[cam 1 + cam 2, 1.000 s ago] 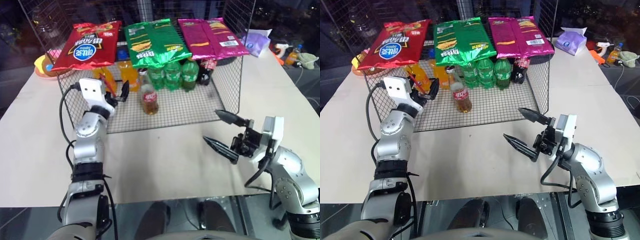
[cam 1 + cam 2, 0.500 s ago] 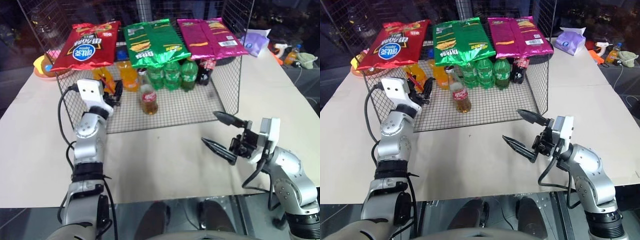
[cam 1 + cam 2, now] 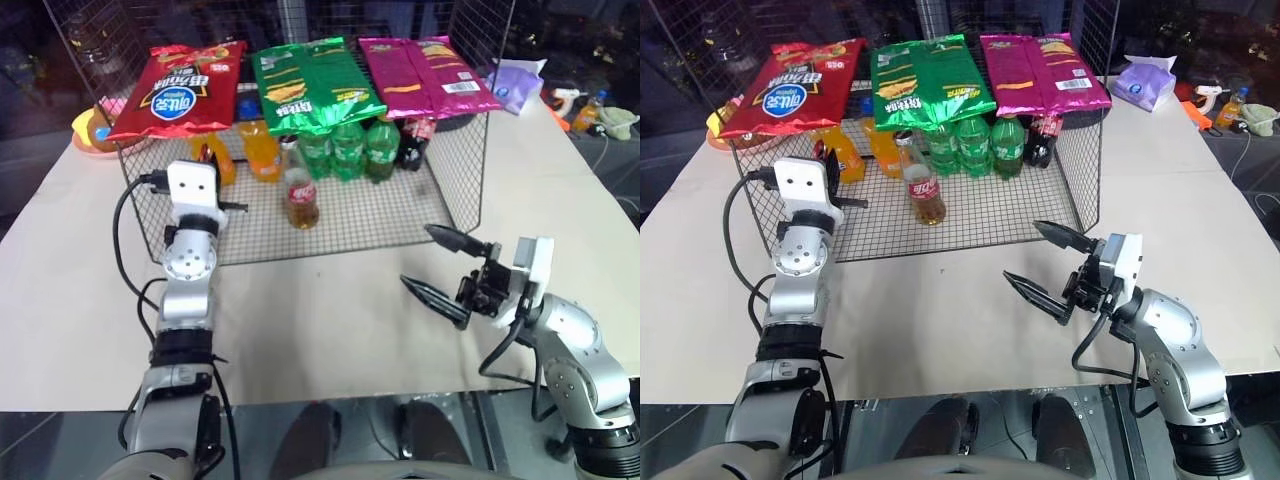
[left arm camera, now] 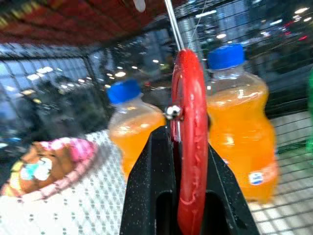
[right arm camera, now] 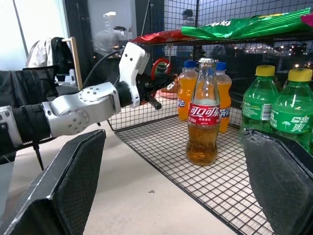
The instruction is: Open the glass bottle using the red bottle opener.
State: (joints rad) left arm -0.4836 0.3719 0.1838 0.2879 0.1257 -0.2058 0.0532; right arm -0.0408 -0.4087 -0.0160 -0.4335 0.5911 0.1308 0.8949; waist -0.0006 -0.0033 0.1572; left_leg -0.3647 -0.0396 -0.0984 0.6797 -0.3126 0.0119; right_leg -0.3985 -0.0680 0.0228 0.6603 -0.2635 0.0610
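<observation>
Red bottle opener [image 4: 188,142]: upright, ring end up, pinched edge-on by left gripper [image 4: 188,196];
Right gripper [image 3: 448,268]: spread, empty;
Glass bottle [image 5: 203,115]: upright

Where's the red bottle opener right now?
Clamped in the left tool, the red bottle opener sits inside the wire cage's left side, near the orange soda bottles.

Beige table [image 3: 330,320], wire-mesh rack [image 3: 370,215] on it at 12 o'clock, purple tissue pack [image 3: 515,85] on table at 2 o'clock beside rack, colourful bowl [image 3: 88,130] at 10 o'clock, small orange bottle [image 3: 590,108] and clutter at far 2 o'clock edge
</observation>
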